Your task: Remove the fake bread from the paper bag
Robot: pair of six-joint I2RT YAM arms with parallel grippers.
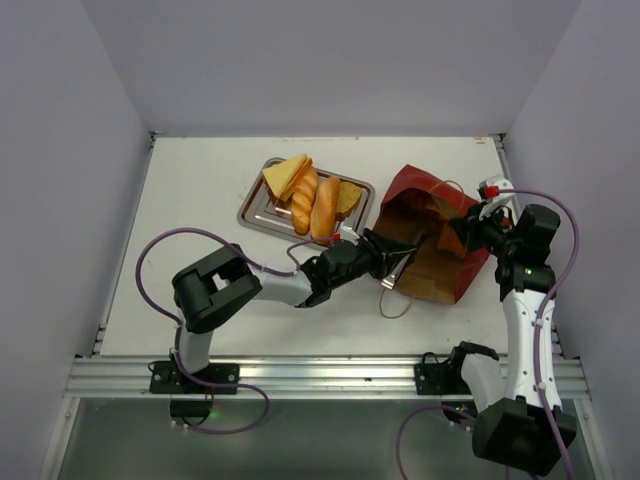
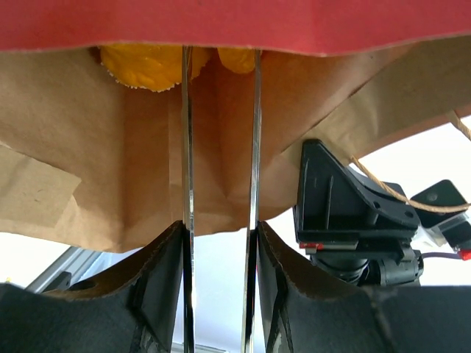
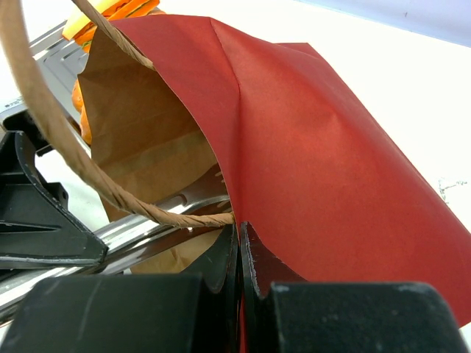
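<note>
Two yellow pieces of fake bread (image 2: 143,66) are showing deep inside the paper bag (image 1: 430,245), which is lying on its side on the tabletop (image 1: 190,200) with its mouth gaping. Left gripper (image 1: 398,258) is reaching into that mouth, its jaws standing parted with metal tongs between them. Right gripper (image 3: 239,239) is pinching the bag's red upper edge, jaws closed on the paper, beside a twine handle (image 3: 44,140). Loaves and toast slices (image 1: 312,200) are sitting on a steel tray (image 1: 250,215) just left of the bag.
</note>
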